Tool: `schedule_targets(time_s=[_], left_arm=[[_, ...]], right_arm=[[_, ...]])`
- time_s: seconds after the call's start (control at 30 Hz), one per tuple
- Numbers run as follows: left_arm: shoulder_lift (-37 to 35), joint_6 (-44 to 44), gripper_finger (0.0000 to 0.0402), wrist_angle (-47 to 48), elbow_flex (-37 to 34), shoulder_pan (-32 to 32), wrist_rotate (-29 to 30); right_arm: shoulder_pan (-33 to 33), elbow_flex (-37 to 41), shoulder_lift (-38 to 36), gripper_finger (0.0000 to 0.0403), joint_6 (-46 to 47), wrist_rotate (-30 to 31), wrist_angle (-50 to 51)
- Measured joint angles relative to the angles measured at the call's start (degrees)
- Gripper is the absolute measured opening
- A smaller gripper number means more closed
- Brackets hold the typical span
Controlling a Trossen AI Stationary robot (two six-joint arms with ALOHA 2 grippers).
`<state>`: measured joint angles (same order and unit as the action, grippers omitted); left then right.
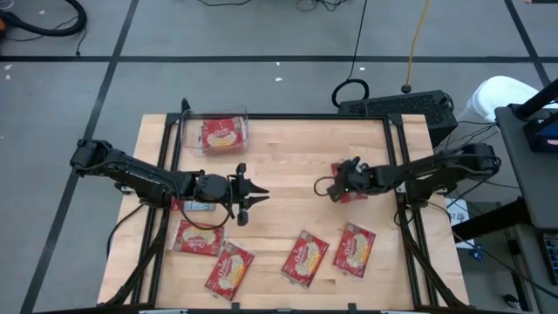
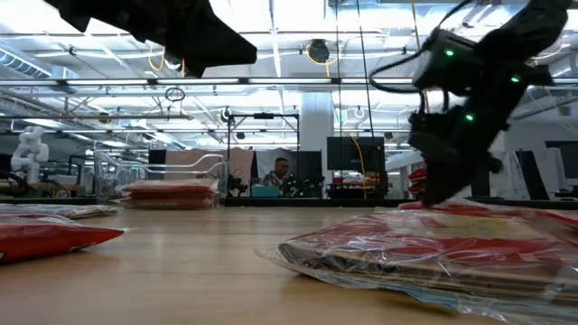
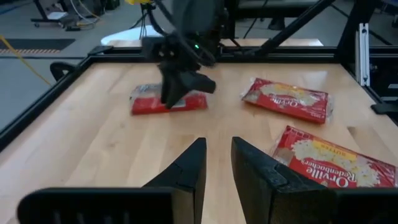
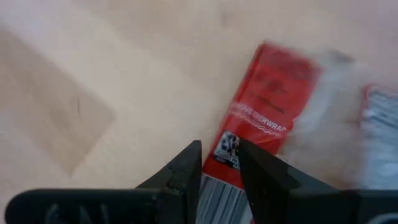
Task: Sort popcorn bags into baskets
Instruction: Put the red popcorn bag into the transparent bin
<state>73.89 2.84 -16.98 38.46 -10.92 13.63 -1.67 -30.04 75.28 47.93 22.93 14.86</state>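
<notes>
While the bench carries everything, its far left corner holds the bin, clear and low-walled, with a stack of red bags lying flat inside. Four more bags lie spread along the near edge, and another sits half hidden under the left arm near the left edge.

Toward the right of the bench's middle, the right pincer sits low over a red bag, its jaws a narrow gap apart with the bag's end between them; whether they truly pinch it I cannot tell. To do this step well, I judge it should bite the stiff sealed end squarely, lift straight up so the slippery wrap does not slide out, and carry it level to the bin.

Near the middle of the bench, the left pincer hovers over bare wood, its jaws slightly parted and holding nothing.

Each bag is flat, red, with a cream popcorn picture, pale sealed ends and a glossy crinkled wrap.
</notes>
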Motion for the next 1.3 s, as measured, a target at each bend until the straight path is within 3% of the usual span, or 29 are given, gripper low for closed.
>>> schedule_targets(time_s=[0.13,0.43,0.6,0.77,0.93,1.03,1.1,1.3], left_arm=[[0.0,0.09,0.0081,0.94,0.0,-0.02,-0.02],[0.0,-1.73,0.0081,1.77,0.0,0.03,0.0],[0.0,-3.92,0.0081,0.38,0.0,0.98,0.01],[0.0,-3.79,0.0081,0.29,0.0,1.78,0.05],[0.0,-4.18,0.0081,0.51,0.0,1.95,0.04],[0.0,-5.38,0.0081,0.4,0.0,1.97,0.04],[0.0,-5.85,0.0081,0.26,0.0,2.05,0.04],[0.0,-5.3,0.0081,0.34,0.0,3.06,0.04]], right_arm=[[1.25,-2.73,-2.37,0.01,-7.68,2.34,-0.27],[13.39,-2.94,-3.69,0.0123,-16.13,-3.52,10.81],[15.82,-2.93,-3.67,0.0181,-18.56,-2.91,12.7],[16.15,-2.22,-3.37,0.026,-22.05,2.47,13.46],[15.35,1.07,-1.96,0.0299,-22.13,0.72,11.17],[15.16,3.46,-1.08,0.0281,-22.0,2.47,8.41],[15.15,5.07,-0.6,0.0244,-24.7,3.31,5.42],[15.05,7.7,-0.37,0.0062,-28.16,8.73,-3.77]])
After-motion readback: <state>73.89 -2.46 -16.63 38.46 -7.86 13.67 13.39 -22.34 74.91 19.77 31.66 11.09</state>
